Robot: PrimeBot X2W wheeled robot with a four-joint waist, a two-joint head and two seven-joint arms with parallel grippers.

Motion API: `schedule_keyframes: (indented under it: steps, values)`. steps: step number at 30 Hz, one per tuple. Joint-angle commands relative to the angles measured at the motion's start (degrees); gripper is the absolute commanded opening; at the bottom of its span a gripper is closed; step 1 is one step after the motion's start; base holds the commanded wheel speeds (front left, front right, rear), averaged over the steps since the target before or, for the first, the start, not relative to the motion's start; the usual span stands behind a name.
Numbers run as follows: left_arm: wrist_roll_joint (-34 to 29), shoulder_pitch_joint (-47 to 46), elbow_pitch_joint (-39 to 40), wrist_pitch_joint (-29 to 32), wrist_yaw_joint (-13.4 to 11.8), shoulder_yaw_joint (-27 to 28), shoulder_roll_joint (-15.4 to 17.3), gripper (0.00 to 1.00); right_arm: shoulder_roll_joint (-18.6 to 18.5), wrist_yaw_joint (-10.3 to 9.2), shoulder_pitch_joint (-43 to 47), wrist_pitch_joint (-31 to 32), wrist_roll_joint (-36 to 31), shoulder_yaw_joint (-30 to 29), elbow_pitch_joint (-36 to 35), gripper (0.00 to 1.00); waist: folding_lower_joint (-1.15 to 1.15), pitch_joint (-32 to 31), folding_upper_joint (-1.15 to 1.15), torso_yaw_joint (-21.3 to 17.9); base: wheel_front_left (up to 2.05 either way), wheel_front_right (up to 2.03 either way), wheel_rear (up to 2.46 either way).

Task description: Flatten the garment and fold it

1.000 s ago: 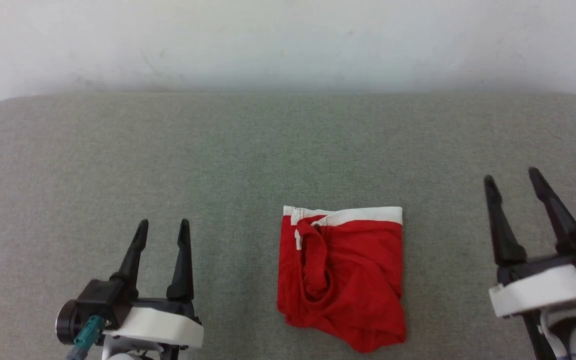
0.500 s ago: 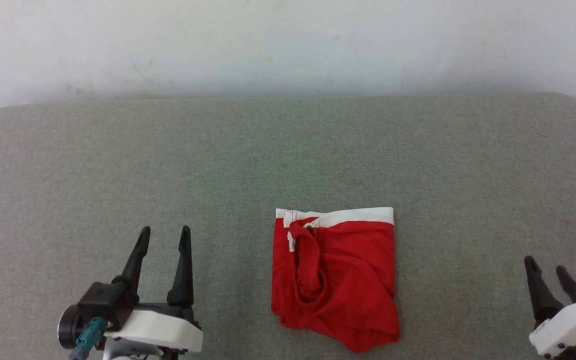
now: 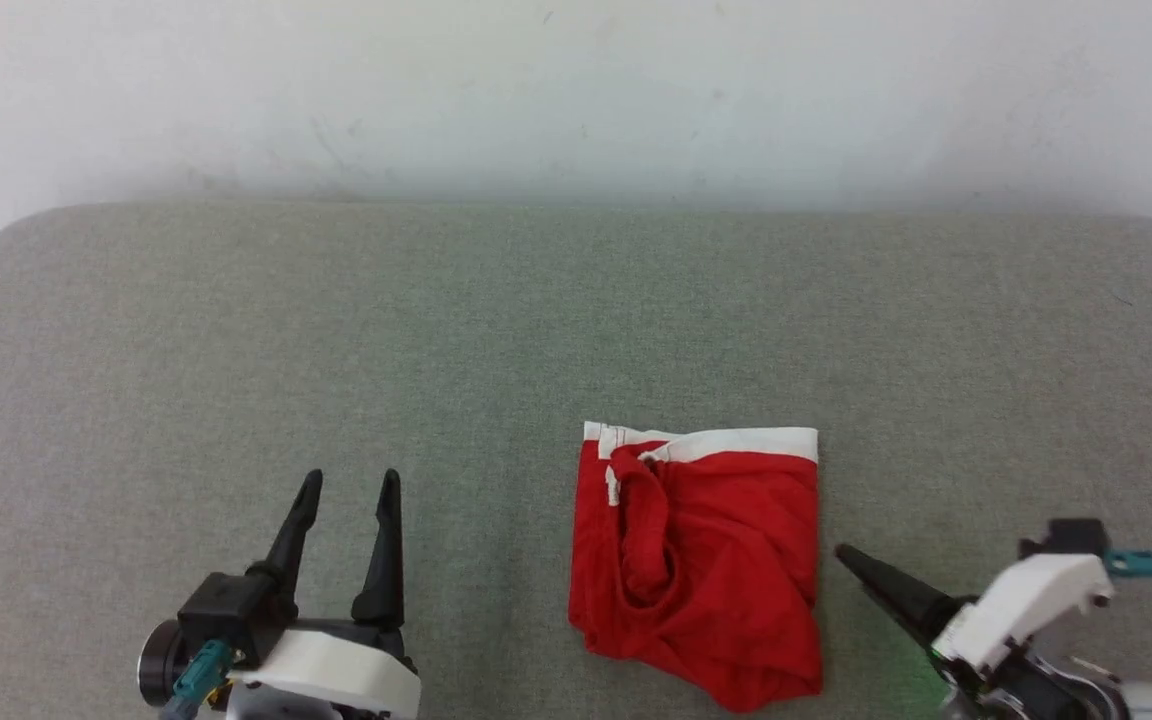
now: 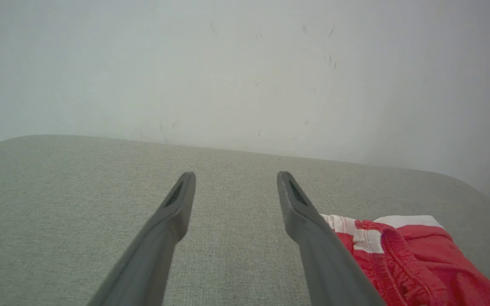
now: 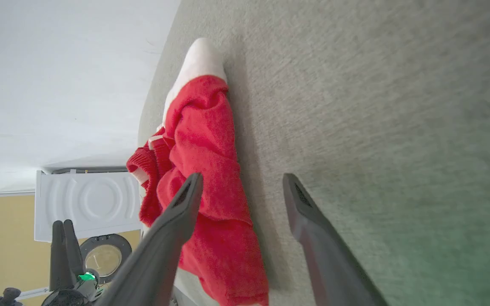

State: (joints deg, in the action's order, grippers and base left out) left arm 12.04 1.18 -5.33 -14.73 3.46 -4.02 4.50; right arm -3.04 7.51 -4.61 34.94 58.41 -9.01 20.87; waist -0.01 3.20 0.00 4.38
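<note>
The garment (image 3: pixel 726 570) is red with a white band along its far edge. It lies rumpled in a rough rectangle on the grey padded table (image 3: pixel 436 330), with its gathered waistband bunched on its left half. My left gripper (image 3: pixel 351 480) stands open to the garment's left, fingers pointing away from me and well apart from the cloth. My right gripper (image 3: pixel 846 556) is turned on its side, low at the garment's right edge, and points left at it. In the right wrist view the right gripper (image 5: pixel 243 176) is open, one finger over the garment (image 5: pixel 202 148) and one over bare table. Nothing is held.
A pale wall rises behind the table's far edge. The left gripper (image 4: pixel 236 176) has bare table ahead of it, with the garment (image 4: pixel 419 263) to its right. Beyond the table, the right wrist view shows a white appliance (image 5: pixel 85 204) and my left gripper (image 5: pixel 64 231).
My right gripper came down from a raised, upright pose at the right, rolled onto its side and swung in toward the garment's right edge. The left gripper held still; the camera shifted slightly.
</note>
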Motion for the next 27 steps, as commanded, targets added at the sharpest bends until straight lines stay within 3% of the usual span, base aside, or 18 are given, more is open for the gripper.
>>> schedule_keyframes:
  steps: [1,6,9,10,11,12,16,22,27]
  values:
    - [0.04,-0.12,-0.29,-0.27,0.36,-0.29,-0.3,1.0,0.15,-0.02,-2.71,0.05,1.55,2.16,2.5,1.0,0.01,0.49,0.0,0.41,0.0,0.0,0.0]
    - [-0.02,-1.1,-0.46,-0.27,0.6,-0.9,-0.56,1.0,0.15,-0.02,-8.18,0.08,7.1,8.53,10.3,1.0,0.01,1.43,0.0,1.31,0.0,0.0,0.0]
    - [0.08,-1.44,-0.68,-0.27,0.71,-0.92,-0.67,1.0,0.15,-0.02,-10.22,-0.03,7.01,11.96,14.42,0.97,0.01,1.75,0.0,1.78,0.0,0.0,0.0]
    - [0.08,-1.49,-0.69,-0.27,0.69,-0.89,-0.71,1.0,0.15,-0.02,-10.76,-0.12,6.55,12.82,15.51,0.44,0.01,1.79,0.0,1.88,0.0,0.0,0.0]
    - [0.08,-1.52,-0.71,-0.27,0.69,-0.86,-0.75,1.0,0.15,-0.02,-11.23,-0.27,6.4,13.47,16.28,0.07,0.01,1.79,0.0,1.98,0.0,0.0,0.0]
    - [0.07,-1.52,-0.74,-0.27,0.68,-0.84,-0.78,1.0,0.16,-0.02,-11.66,-0.66,5.98,13.98,16.72,0.0,0.01,1.76,0.0,2.03,0.0,0.0,0.0]
    - [0.04,-1.2,-0.71,-0.27,0.44,-0.48,-0.89,1.0,-1.16,-0.02,-12.88,-2.95,0.84,16.73,14.63,0.0,0.01,1.44,0.0,1.55,0.0,0.0,0.0]
    - [0.03,-0.92,-0.4,-0.27,0.34,0.0,-1.01,1.0,-8.26,-0.02,-13.62,-3.76,-12.31,24.54,3.53,0.0,0.01,1.14,0.0,-1.11,0.0,0.0,0.0]
    - [0.02,-0.97,0.11,-0.27,0.35,0.21,-1.1,1.0,-13.99,-0.02,-14.11,-1.46,-22.97,27.47,-4.63,0.0,0.01,1.55,0.0,-3.79,0.0,0.0,0.0]
